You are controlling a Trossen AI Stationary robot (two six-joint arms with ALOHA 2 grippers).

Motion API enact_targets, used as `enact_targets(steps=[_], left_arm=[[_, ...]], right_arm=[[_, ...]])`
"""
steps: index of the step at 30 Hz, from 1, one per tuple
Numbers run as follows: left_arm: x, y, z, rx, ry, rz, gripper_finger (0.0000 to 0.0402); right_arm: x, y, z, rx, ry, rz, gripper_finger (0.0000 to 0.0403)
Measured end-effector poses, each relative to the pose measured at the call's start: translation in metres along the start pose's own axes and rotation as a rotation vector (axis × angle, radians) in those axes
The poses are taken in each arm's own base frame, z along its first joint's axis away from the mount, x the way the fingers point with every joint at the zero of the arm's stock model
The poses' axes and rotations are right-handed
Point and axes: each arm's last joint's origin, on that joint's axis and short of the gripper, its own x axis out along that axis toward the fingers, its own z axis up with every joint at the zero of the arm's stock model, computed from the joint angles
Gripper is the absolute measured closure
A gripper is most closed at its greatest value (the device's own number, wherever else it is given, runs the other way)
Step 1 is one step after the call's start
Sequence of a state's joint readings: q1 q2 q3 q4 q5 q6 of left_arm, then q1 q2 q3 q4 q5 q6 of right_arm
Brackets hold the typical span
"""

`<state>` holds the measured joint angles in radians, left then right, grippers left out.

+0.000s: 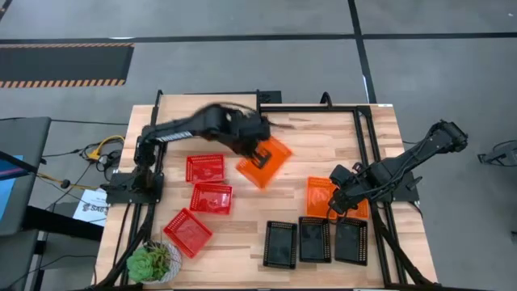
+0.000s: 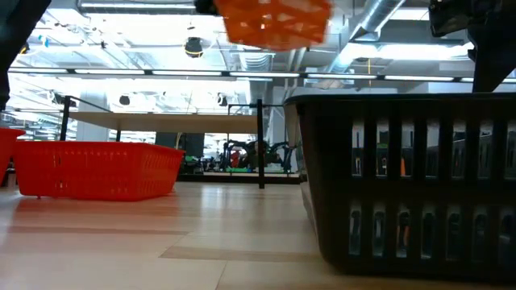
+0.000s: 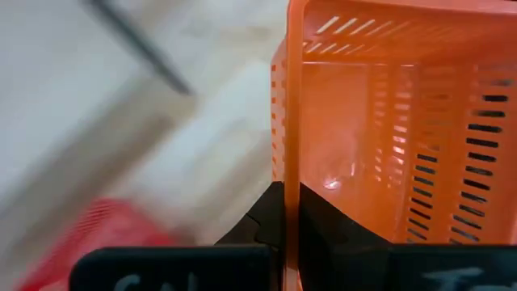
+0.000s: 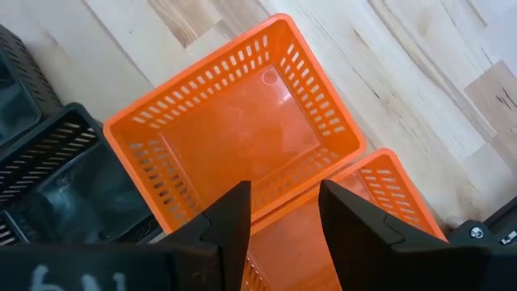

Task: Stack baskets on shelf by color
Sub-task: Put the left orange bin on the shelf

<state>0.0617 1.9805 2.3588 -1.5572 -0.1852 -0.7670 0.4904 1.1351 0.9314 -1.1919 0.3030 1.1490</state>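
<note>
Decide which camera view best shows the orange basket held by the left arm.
The high view: it shows the whole orange basket tilted in the left gripper above the table. The left wrist view shows only the gripped wall and inside. The low view catches its underside. The right wrist view misses it.

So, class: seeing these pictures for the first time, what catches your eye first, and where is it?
The orange basket hanging tilted in the air over the table's middle, pinched by its wall in the left gripper. Next, the right gripper, open above two more orange baskets, beside a row of three black baskets.
</note>
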Motion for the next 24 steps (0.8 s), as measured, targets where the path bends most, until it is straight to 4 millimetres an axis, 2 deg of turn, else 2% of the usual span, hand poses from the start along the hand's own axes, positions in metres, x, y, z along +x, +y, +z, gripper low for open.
enact_targets(steps=[5,12,18,24], left_arm=[[-0.022,0.051,0.014,-0.130,-0.081,0.092,0.0401],[-0.023,0.109,0.046,-0.270,-0.216,0.271,0.0401],[-0.001,0.136,0.072,-0.336,-0.216,0.308,0.0401],[0.018,0.155,0.083,-0.431,-0.129,0.275,0.0401]], right_arm=[[0.000,0.000,0.001,0.008,-0.017,0.001,0.0233],[0.001,0.000,0.004,0.024,-0.022,0.005,0.0233],[0.001,-0.001,0.006,0.037,-0.024,0.004,0.0233],[0.001,0.000,0.006,0.038,-0.025,0.007,0.0233]])
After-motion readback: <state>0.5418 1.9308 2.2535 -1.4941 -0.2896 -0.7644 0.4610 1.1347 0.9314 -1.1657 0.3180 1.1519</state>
